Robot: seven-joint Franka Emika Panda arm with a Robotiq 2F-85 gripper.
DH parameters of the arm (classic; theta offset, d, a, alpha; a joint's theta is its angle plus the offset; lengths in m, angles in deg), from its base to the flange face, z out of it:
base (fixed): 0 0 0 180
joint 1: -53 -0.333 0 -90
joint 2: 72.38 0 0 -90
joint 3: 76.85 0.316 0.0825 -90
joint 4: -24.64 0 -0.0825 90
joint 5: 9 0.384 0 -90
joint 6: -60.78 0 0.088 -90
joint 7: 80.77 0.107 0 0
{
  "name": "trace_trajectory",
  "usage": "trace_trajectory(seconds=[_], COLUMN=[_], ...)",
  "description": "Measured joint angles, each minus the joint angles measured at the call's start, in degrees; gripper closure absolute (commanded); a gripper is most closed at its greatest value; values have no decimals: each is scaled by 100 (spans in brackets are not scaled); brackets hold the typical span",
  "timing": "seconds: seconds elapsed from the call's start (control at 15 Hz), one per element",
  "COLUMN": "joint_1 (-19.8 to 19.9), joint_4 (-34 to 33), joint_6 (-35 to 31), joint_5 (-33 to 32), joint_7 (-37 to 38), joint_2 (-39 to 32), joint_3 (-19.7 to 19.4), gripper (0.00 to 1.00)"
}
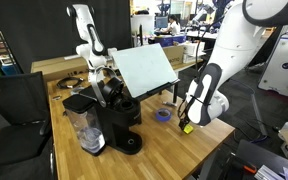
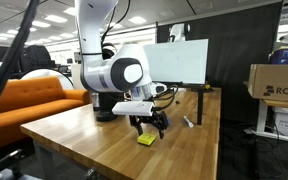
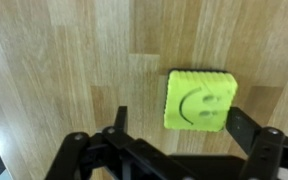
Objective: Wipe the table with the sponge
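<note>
Pale wooden bench [image 2: 74, 135], one yellow smiley sponge [image 3: 199, 98] lying on it.
One hand [image 3: 179, 114] hangs just above, fingers spread, released.

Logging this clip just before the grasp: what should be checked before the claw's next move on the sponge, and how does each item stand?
1. Is the claw open: ok, the jaws are spread wide in the wrist view.
2. Is the sponge between the jaws: ok, though it sits nearer the finger on that picture's right.
3. Is the sponge flat on the table: ok.
4. Is the claw low enough to close on it: cannot tell. In an exterior view the claw seems just above the sponge.
5. Is the tape roll apart from the sponge: ok.
</note>
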Motion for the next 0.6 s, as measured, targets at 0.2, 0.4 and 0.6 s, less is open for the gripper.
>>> trace_trajectory(seconds=[0.2, 0.4, 0.6], joint_1=[7, 8, 8], joint_4=[-9, -8, -13], joint_6=[4, 26, 242], joint_5=[0, 0, 0], joint_7=[1, 1, 1], joint_2=[120, 219, 439], joint_3=[75, 111, 135], gripper=[0, 0, 0])
